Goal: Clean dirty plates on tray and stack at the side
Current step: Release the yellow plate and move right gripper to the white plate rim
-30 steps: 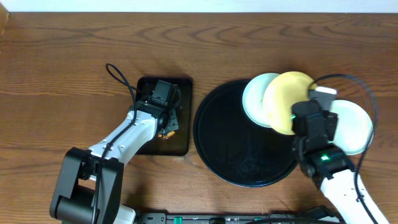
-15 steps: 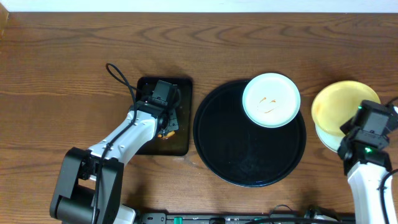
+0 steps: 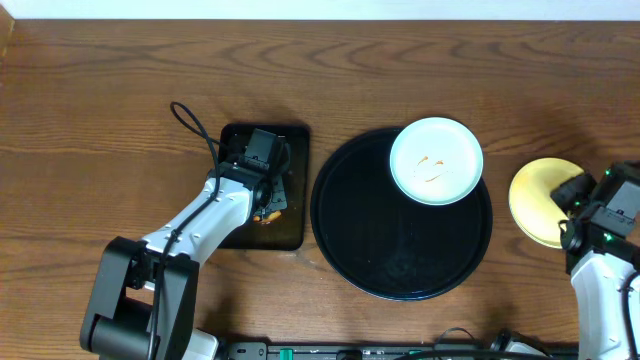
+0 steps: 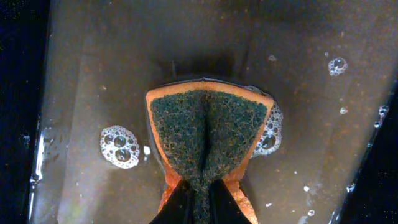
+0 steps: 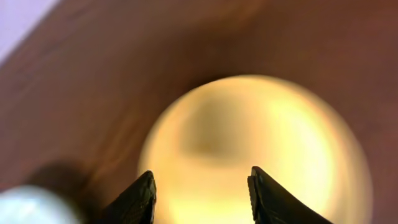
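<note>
left pincer [image 4: 198,194] clamps a sponge [image 4: 208,124] in the rectangular tray [image 3: 295,228]. right pincer [image 5: 202,186] spreads wide above the yellow plate [image 3: 535,200] on the surface [image 3: 100,100], beside the round tray [image 3: 370,235] holding a smeared plate [image 3: 436,160].

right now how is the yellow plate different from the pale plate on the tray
Colour: the yellow plate is pale yellow, the pale plate blue-white. Place: the pale plate lies partly over the rim of the black tray, the yellow plate off it, to the right. Dirt: the pale plate has thin orange smears; the yellow plate shows none. Both are small, round and face up.
</note>
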